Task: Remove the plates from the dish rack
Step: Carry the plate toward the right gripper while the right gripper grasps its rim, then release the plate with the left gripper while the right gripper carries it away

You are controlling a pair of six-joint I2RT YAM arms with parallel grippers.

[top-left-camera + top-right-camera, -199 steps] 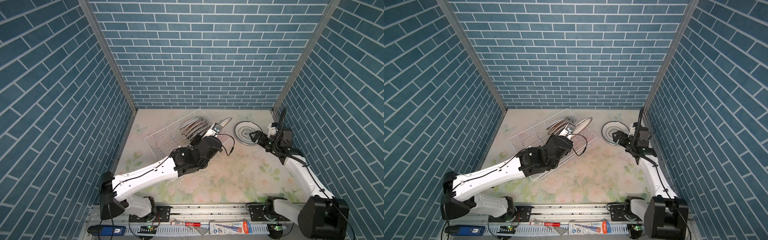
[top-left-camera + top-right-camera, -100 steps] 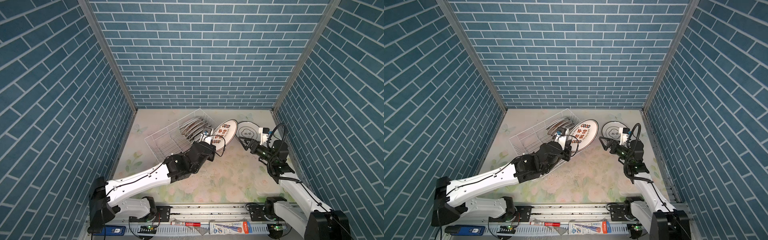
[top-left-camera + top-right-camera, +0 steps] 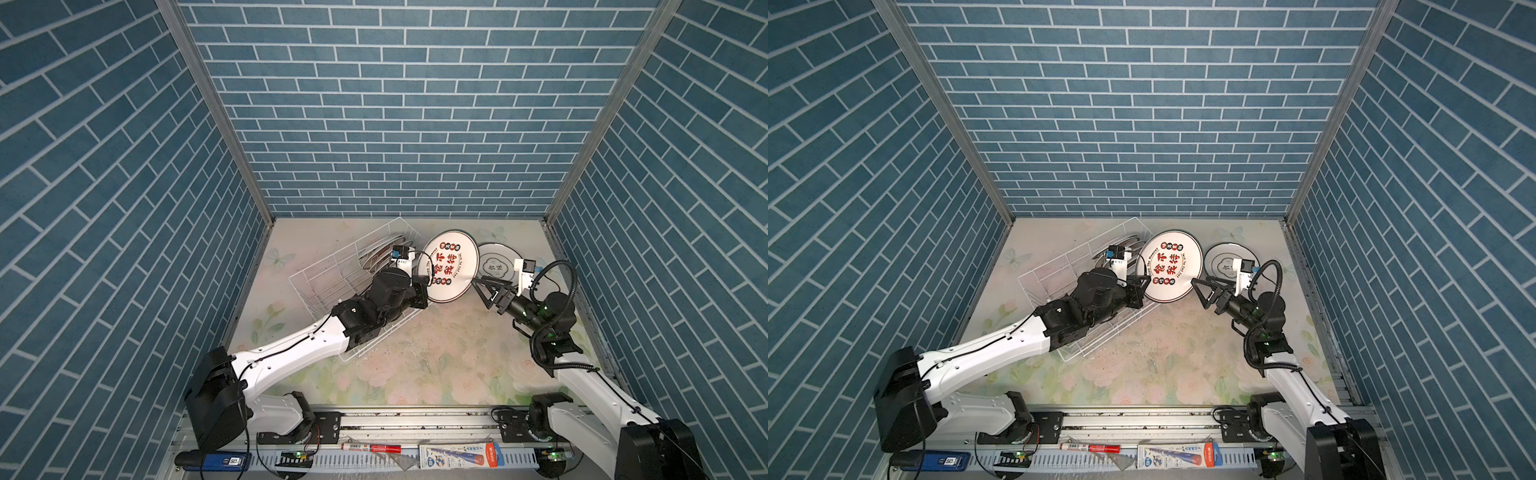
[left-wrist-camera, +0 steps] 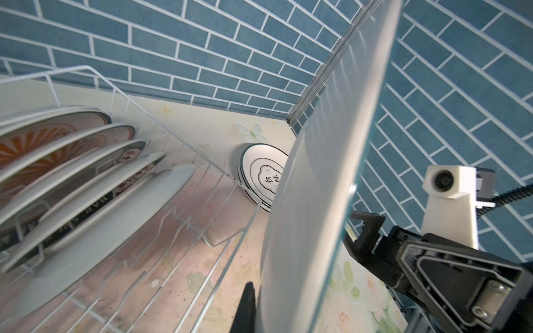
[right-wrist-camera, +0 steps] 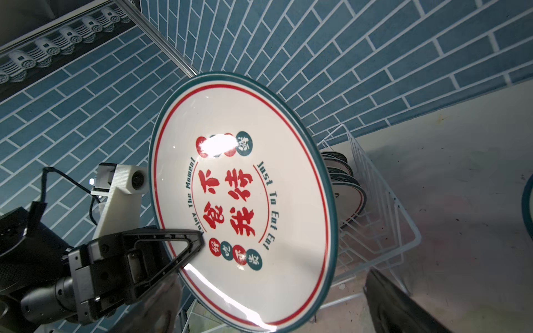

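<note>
In both top views the left gripper (image 3: 424, 286) is clamped on the lower left rim of a round white ceramic plate with a dark green rim and red Chinese characters (image 3: 449, 266). The plate is held nearly on edge just right of the frame's centre, clear of the white wire dish rack (image 3: 328, 270). More plates (image 3: 380, 253) stand at the rack's upper right end. A stack of white plates with dark rims (image 3: 500, 259) lies flat on the floral table (image 3: 415, 353), just right of the held plate. The right gripper (image 3: 483, 293) hangs empty with its jaws spread wide, just beside the held plate's lower right rim and not touching it.

This looks like a handover. To do it well, the right jaws should straddle the rim squarely, one finger on the face and one on the back. They should close firmly before the left gripper lets go, and stay clear of the stack.
</note>
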